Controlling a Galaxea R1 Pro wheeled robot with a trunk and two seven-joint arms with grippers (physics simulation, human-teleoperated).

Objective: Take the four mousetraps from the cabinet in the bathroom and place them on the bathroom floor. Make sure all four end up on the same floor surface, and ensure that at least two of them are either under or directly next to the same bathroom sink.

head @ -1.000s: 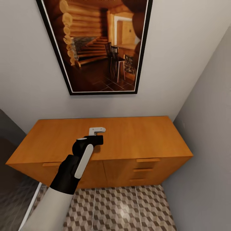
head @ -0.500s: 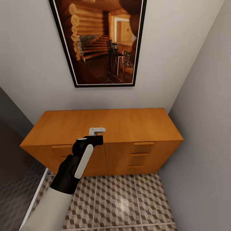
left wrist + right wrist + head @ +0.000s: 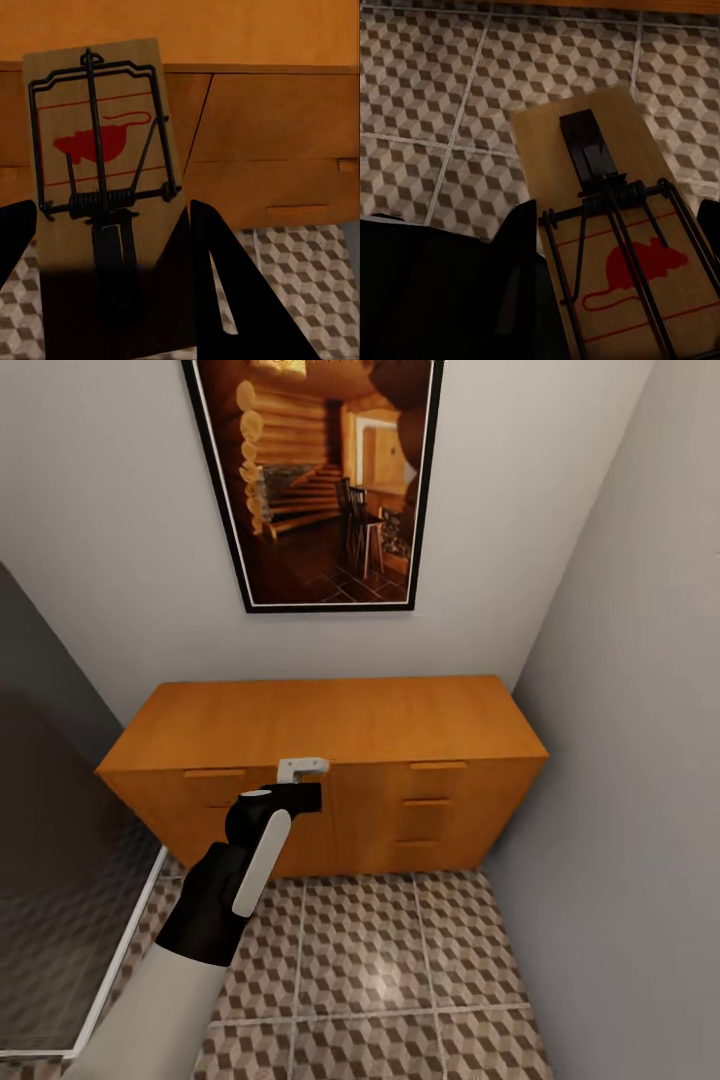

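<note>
My left gripper (image 3: 316, 781) hangs in front of the orange-brown cabinet (image 3: 330, 725), about level with its top drawers. In the left wrist view this gripper (image 3: 112, 211) is shut on a mousetrap (image 3: 105, 150), a tan board with dark wire and a red mouse mark, with the cabinet's (image 3: 262, 127) drawer fronts behind it. My right gripper (image 3: 615, 219) is shut on another mousetrap (image 3: 619, 277), held above the cube-patterned bathroom floor (image 3: 435, 75). The same floor (image 3: 370, 950) spreads in front of the cabinet. All drawer fronts in sight look closed.
A framed picture (image 3: 320, 480) of a log-house interior hangs above the cabinet. A grey wall (image 3: 620, 760) runs close along the right. At the left stands a dark glass panel (image 3: 50, 840) with a white sill (image 3: 120, 950) at its foot.
The head view has drawn back from the cabinet: it now sits higher and smaller in the picture, and more floor shows. My left arm keeps its place in the picture.
</note>
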